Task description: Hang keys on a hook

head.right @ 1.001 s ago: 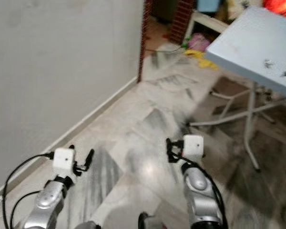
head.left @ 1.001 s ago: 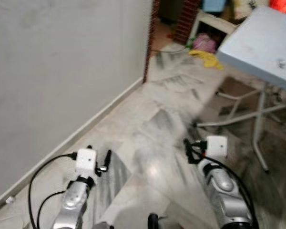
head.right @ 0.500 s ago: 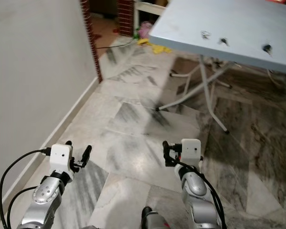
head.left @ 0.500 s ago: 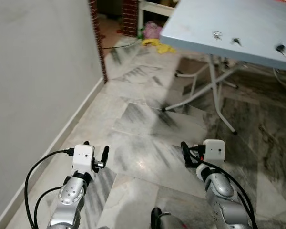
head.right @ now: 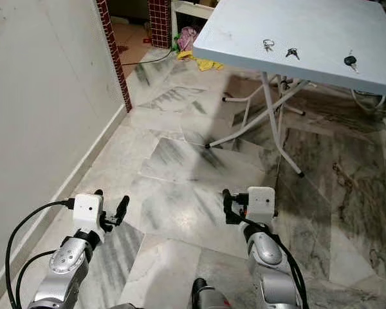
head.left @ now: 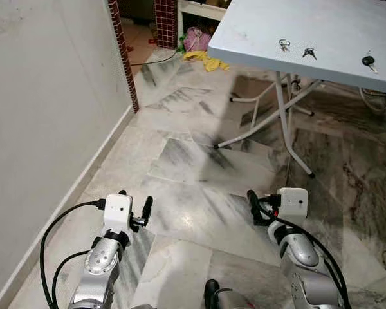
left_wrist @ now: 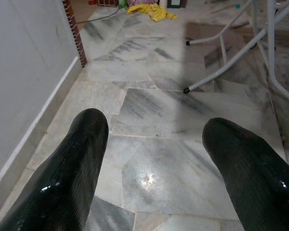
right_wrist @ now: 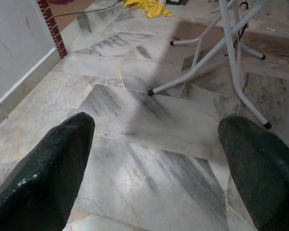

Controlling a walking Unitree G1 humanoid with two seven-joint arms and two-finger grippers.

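keys (head.left: 305, 53) on table (head.left: 257, 32), far edge cut off | both tools spread, empty

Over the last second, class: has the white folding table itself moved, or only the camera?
Cannot tell of any move by the table: the brick pillar, wall and floor tiles shifted with it, so the camera turned; the table keeps its place beside the pillar.

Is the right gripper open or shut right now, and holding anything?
Open and empty: in the right wrist view its two fingers stand wide apart with only bare marble floor between them.

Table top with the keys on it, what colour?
Pale blue-grey table top; the keys lie on it. Clearest in the left eye view.
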